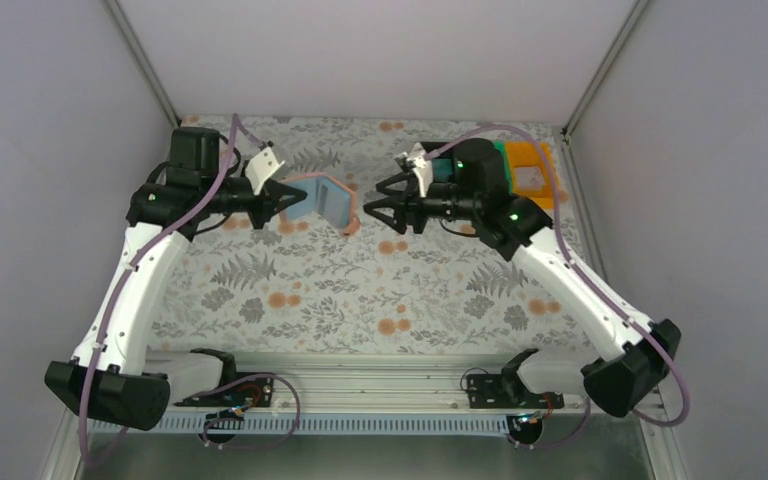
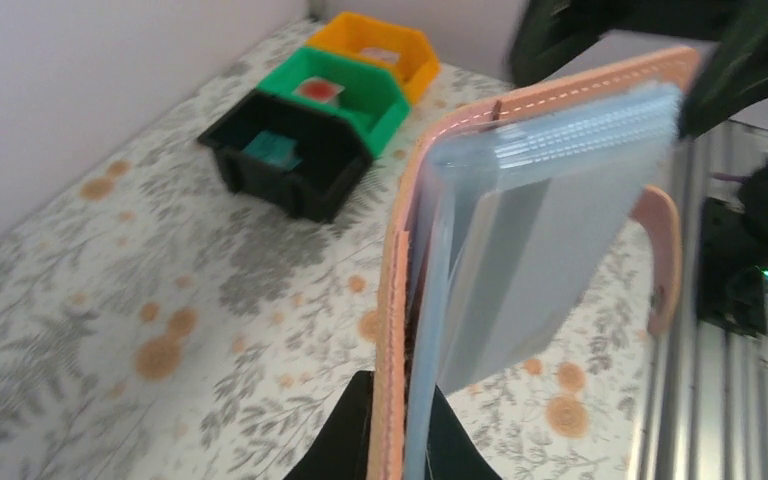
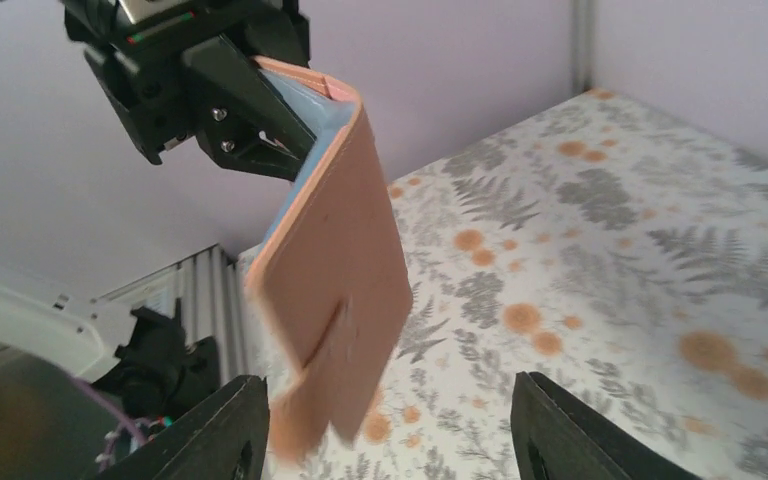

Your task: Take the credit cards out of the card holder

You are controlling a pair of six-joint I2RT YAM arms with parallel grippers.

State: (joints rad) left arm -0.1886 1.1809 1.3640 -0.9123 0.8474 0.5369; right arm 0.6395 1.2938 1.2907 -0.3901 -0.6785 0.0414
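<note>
1. Holding everything up is the left gripper (image 1: 278, 197), pressed together on one cover edge of the card holder (image 1: 325, 203). The holder hangs open in the air above the table (image 1: 440, 290), toward the far side. Its whole weight rides on that single pinch, so a thin bite on soft material could slip and drop it.
2. The right gripper (image 1: 373, 200) stands with jaws spread just beside the free flap, gripping nothing (whether a finger brushes the flap I cannot tell). Closing from here could catch the salmon cover instead of a card and drag the holder out of the left pinch.
3. The free flap looks blurred in the right wrist view, so it is probably swinging. A badly timed reach could miss the pocket slots.
4. The clear sleeves (image 2: 560, 230) show a greyish panel, and I cannot tell whether a card sits inside. Pulling at an empty sleeve would only tug plastic.
5. A teal card (image 2: 272, 150) lies in the black bin (image 2: 290, 195) and a red-marked card (image 2: 318, 90) in the green bin (image 2: 385, 112), with the orange bin (image 2: 418, 62) beyond. A shallowly gripped card could fall short of them.
</note>
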